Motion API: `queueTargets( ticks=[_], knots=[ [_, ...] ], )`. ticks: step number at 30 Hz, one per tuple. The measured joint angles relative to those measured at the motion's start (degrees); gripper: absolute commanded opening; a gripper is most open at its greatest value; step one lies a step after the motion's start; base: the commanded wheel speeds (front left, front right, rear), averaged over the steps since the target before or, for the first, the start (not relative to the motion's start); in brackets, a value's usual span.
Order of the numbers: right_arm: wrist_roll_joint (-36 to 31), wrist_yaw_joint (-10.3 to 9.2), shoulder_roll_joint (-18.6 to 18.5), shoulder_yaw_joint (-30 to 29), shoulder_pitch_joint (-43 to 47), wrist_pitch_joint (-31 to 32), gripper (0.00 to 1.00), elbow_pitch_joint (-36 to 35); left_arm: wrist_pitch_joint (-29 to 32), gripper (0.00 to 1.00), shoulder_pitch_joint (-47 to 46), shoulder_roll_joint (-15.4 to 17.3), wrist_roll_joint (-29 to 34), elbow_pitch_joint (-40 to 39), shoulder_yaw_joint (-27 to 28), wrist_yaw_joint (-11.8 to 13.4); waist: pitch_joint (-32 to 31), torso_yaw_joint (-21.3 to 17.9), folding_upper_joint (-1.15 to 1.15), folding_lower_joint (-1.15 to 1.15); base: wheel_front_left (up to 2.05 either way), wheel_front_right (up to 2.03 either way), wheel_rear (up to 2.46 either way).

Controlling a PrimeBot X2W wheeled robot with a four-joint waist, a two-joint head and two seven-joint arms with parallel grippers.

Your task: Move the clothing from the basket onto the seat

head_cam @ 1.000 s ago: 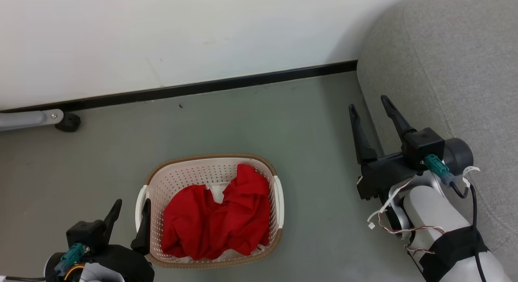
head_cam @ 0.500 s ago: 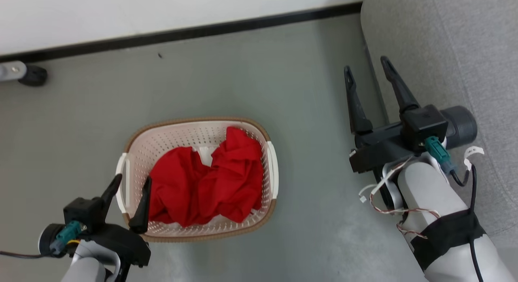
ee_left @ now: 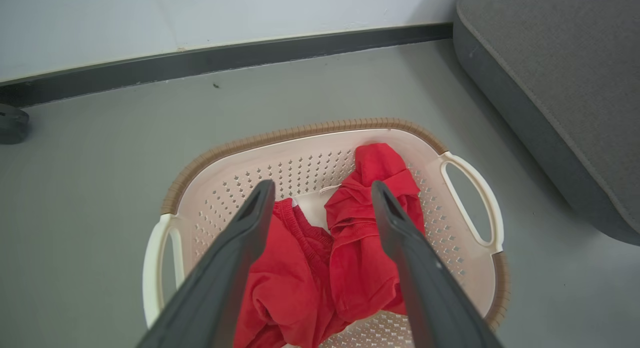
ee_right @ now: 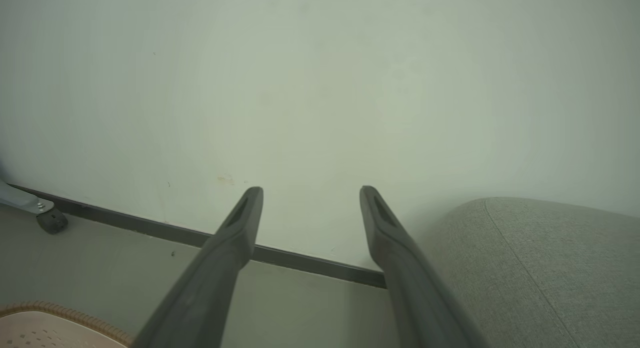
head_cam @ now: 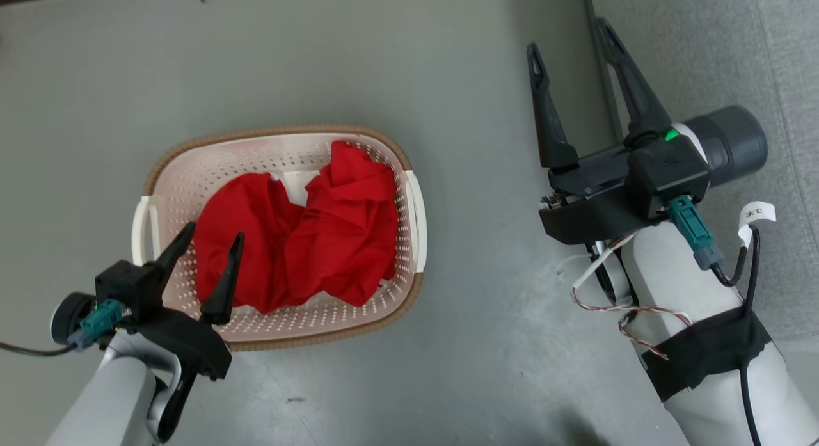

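Crumpled red clothing [head_cam: 301,231] [ee_left: 360,268] lies heaped in the cream perforated basket [head_cam: 409,206] [ee_left: 470,188], which stands on the grey floor. Over the basket's near left corner hovers my left gripper [head_cam: 214,231] [ee_left: 322,190], open and holding nothing, its fingertips above the red fabric. My right gripper [head_cam: 569,39] [ee_right: 310,193] is open and empty too, held up to the right of the basket beside the seat's edge. The light-grey seat [head_cam: 704,43] [ee_left: 560,88] [ee_right: 540,268] fills the right side.
A white wall with a dark skirting strip [ee_left: 225,61] [ee_right: 300,263] runs behind the basket. A dark caster on a grey leg [ee_right: 50,220] [ee_left: 12,123] stands by the wall at the left. Bare grey floor [head_cam: 486,254] separates basket and seat.
The head camera has tilted down, so wall and skirting have slid out of the top. My left gripper has reached forward over the basket's near left corner. Both grippers stayed open.
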Motion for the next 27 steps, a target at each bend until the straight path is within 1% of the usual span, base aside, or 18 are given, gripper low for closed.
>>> queueTargets(
  ticks=[4, 11, 18, 27],
  knots=[
    [-1.7, 0.0, 0.0, 1.2, -1.4, 0.0, 1.0, -2.1, 0.0, 1.0, -2.7, 1.1, -0.5, 0.1, -2.2, 0.0, 2.8, -0.7, 0.0, 0.0, 0.0, 0.0, 0.0],
    [0.2, 0.0, 0.0, 4.9, -3.0, 0.6, 1.0, -7.8, 0.0, 1.0, -6.6, 2.4, -1.2, 0.9, -7.6, 0.0, 7.2, -1.9, 0.0, 0.0, 0.0, 0.0, 0.0],
    [1.3, 0.0, 0.0, 6.1, -3.0, 2.1, 1.0, -12.0, 0.6, 1.0, -10.7, 3.1, -1.7, 2.4, -12.6, 0.0, 11.5, -3.8, 0.0, -0.01, 0.0, 0.0, 0.0],
    [2.2, 0.0, 0.0, 7.3, -3.0, 2.9, 1.0, -16.4, 2.3, 1.0, -14.6, 6.4, -2.3, 5.4, -15.9, 0.0, 15.5, -6.2, 0.0, -0.01, 0.0, 0.0, 0.0]
  ],
)
